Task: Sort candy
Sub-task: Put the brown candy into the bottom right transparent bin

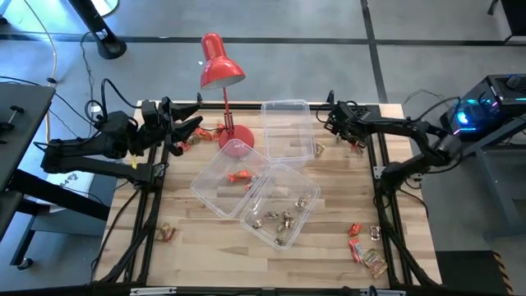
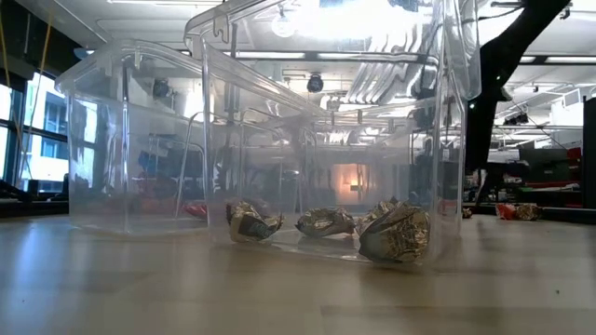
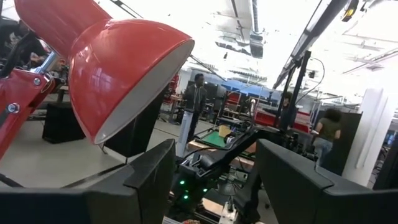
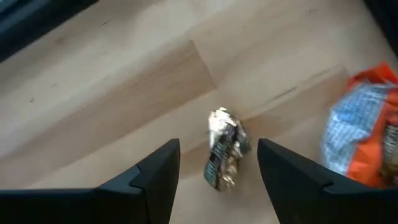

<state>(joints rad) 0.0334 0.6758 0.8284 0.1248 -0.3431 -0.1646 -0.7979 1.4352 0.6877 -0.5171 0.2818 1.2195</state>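
Hidden or unclear: the left gripper point(image 1: 191, 130), at the table's far left edge beside the lamp, has its fingers spread apart with nothing between them; its wrist view looks out into the room over the red lamp shade point(image 3: 118, 68), so the table under it is unseen. The right gripper point(image 1: 333, 123), at the far right beside the far tub point(image 1: 288, 127), stands open and empty just above a gold-silver sweet point(image 4: 224, 149) lying on the wood between its fingers; an orange-wrapped sweet point(image 4: 367, 137) beside it is cut off by the frame edge. Sweets near the left gripper point(image 1: 201, 131) are partly covered by the arm and hard to count. Candy elsewhere: gold-silver sweets point(image 1: 283, 218) in the near clear tub point(image 1: 308, 185); seen from table height, three crumpled foil pieces point(image 2: 396, 233) show through its wall. A red-orange sweet point(image 1: 240, 175) lies in the middle tub point(image 1: 205, 177). Loose sweets sit at the near right corner point(image 1: 366, 251), one at the near left point(image 1: 167, 233), and one just right of the far tub point(image 1: 319, 149). Surface: pale wooden plank table point(image 1: 205, 247) with dark rails along both sides. Lamp base point(image 1: 236, 146) stands between the left gripper and the tubs. Room: grey floor, a workshop with benches and equipment behind; a person in dark clothes point(image 3: 196, 102) stands far off, another point(image 3: 326, 134) at the right.
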